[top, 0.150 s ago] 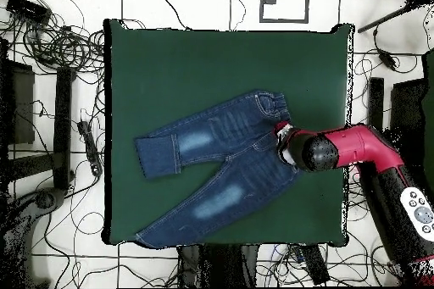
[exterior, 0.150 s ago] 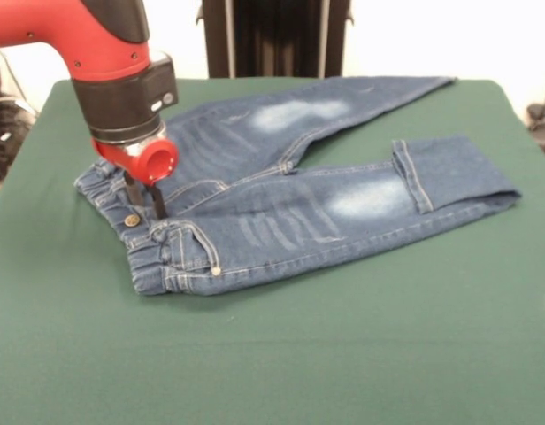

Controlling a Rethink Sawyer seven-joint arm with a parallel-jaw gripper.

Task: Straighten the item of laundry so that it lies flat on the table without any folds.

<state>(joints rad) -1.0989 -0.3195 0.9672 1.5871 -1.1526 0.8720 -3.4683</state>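
Note:
The item of laundry, a small pair of dark blue jeans (exterior, 0.150 s ago: 281,190) with faded patches, lies across the middle of the green table (exterior, 0.150 s ago: 272,354). Its waistband is at the left and slightly bunched. The legs spread to the right, and the nearer leg's cuff (exterior, 0.150 s ago: 414,173) is turned back on itself. My gripper (exterior, 0.150 s ago: 144,197) points down at the waistband beside the metal button (exterior, 0.150 s ago: 132,220). It is open, and the fingertips (exterior, 0.150 s ago: 157,208) touch the denim. In the overhead view the gripper (top, 0.150 s ago: 280,137) sits at the waistband end of the jeans (top, 0.150 s ago: 220,154).
Green table top (top, 0.150 s ago: 212,57) surrounds the jeans on all sides. Cables and dark stands (top, 0.150 s ago: 63,125) lie on the floor around the table. The red arm (top, 0.150 s ago: 364,150) reaches in over one table edge.

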